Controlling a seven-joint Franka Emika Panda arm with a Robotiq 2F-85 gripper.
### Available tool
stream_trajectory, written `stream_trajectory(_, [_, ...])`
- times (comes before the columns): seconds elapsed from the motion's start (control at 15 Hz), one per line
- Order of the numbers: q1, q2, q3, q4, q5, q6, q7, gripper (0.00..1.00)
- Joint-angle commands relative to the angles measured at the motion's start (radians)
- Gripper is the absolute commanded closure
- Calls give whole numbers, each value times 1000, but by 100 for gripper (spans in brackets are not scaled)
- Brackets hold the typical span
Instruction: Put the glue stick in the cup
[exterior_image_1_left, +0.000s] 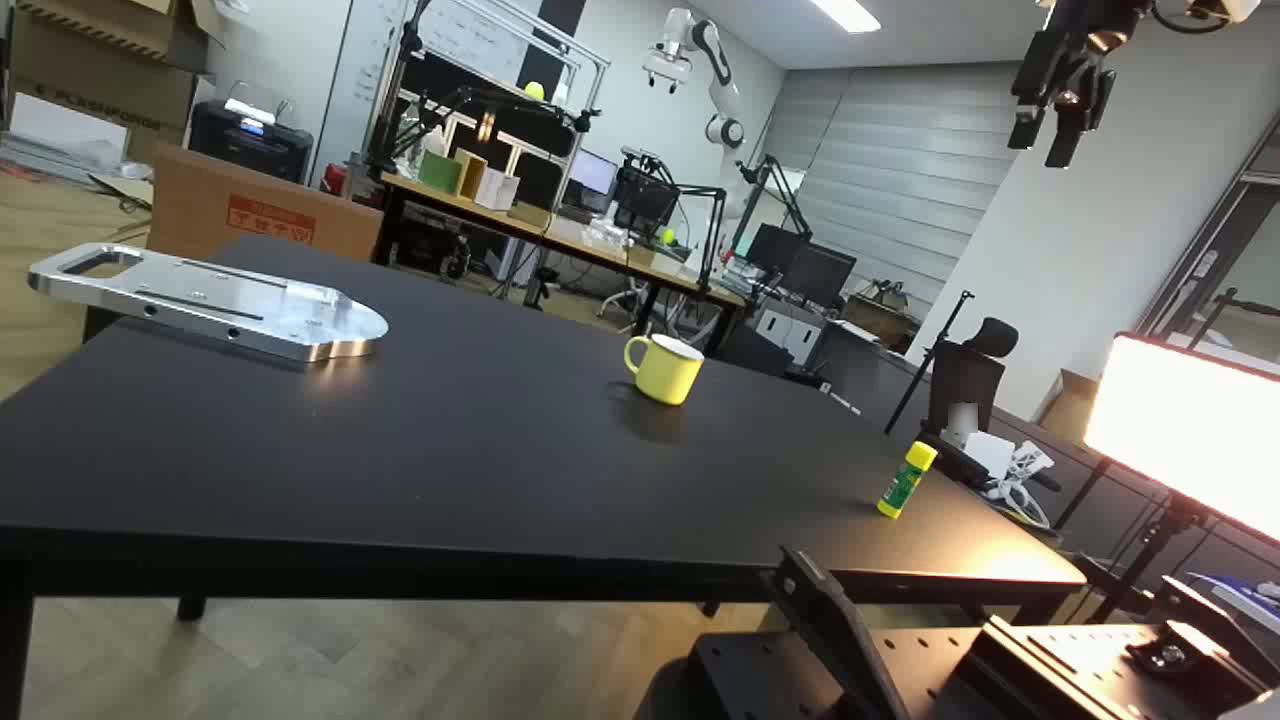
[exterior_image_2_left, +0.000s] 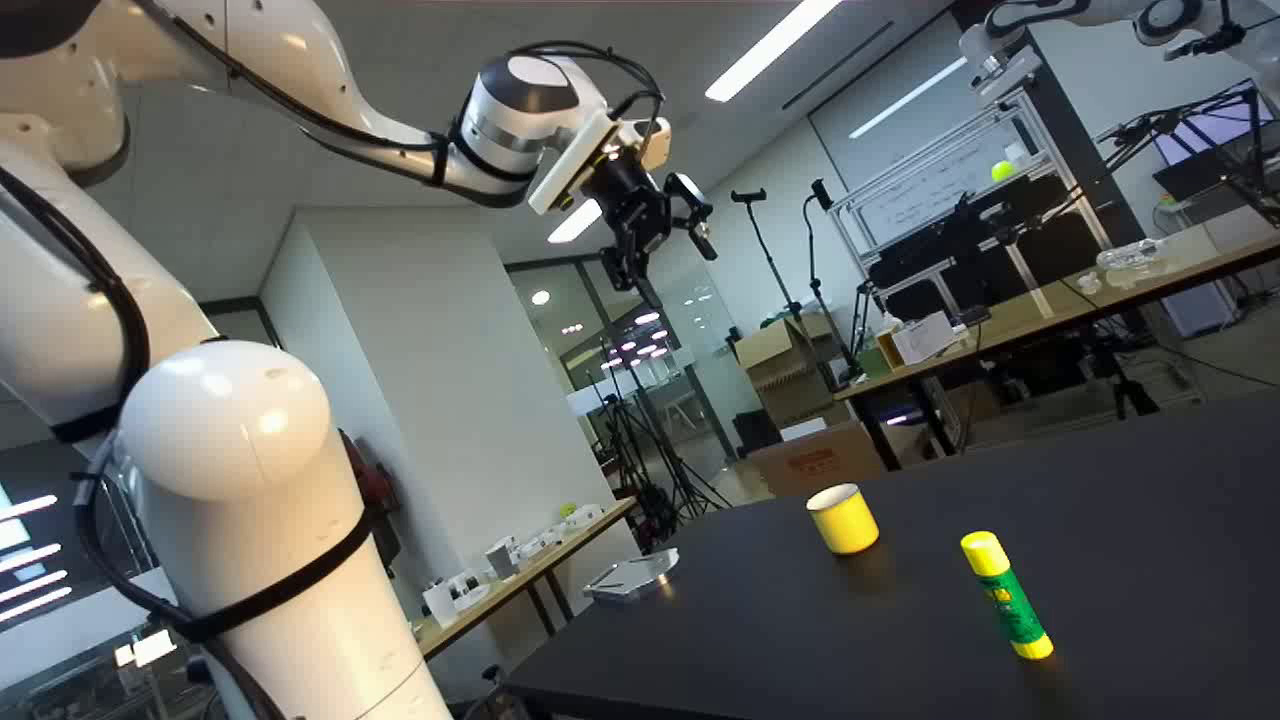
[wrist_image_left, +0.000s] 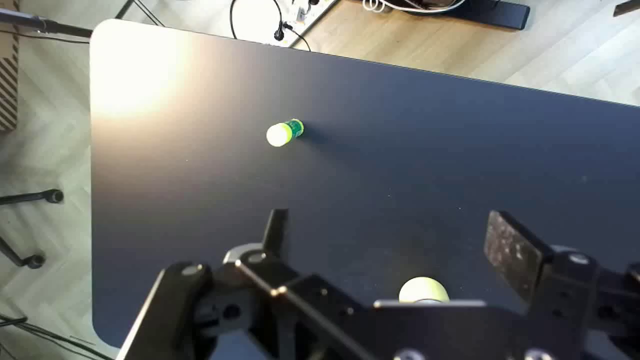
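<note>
The glue stick, yellow-capped with a green label, stands upright on the black table in both exterior views (exterior_image_1_left: 902, 488) (exterior_image_2_left: 1010, 600). It also shows in the wrist view (wrist_image_left: 284, 133), beyond the fingertips and to the left. The cup is a yellow mug, upright on the table in both exterior views (exterior_image_1_left: 667, 374) (exterior_image_2_left: 845, 522), its handle visible in one of them. In the wrist view the cup (wrist_image_left: 417, 288) is partly hidden behind the gripper body. My gripper (wrist_image_left: 390, 225) is open and empty, high above the table in both exterior views (exterior_image_1_left: 1045, 140) (exterior_image_2_left: 682, 278).
A silver metal plate (exterior_image_1_left: 220, 300) with a handle slot lies at one end of the black table (exterior_image_1_left: 480, 450); it also shows in an exterior view (exterior_image_2_left: 632, 576). A bright lamp panel (exterior_image_1_left: 1185, 430) stands beyond the table corner near the glue stick.
</note>
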Motion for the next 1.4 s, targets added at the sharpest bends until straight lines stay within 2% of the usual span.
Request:
stream_trajectory(0.0, [9, 1, -8, 2, -2, -2, 2, 0])
stream_trajectory(0.47, [9, 0, -8, 2, -2, -1, 2, 0])
stream_trajectory(0.73, [-25, 24, -99, -18, 56, 157, -48, 0])
stream_trajectory(1.07, [-77, 167, -234, -36, 201, 408, -147, 0])
stream_trajectory(1.2, [-82, 258, -258, -51, 298, 491, -184, 0])
stream_trajectory(1.33, [-88, 353, -247, -57, 382, 573, -190, 0])
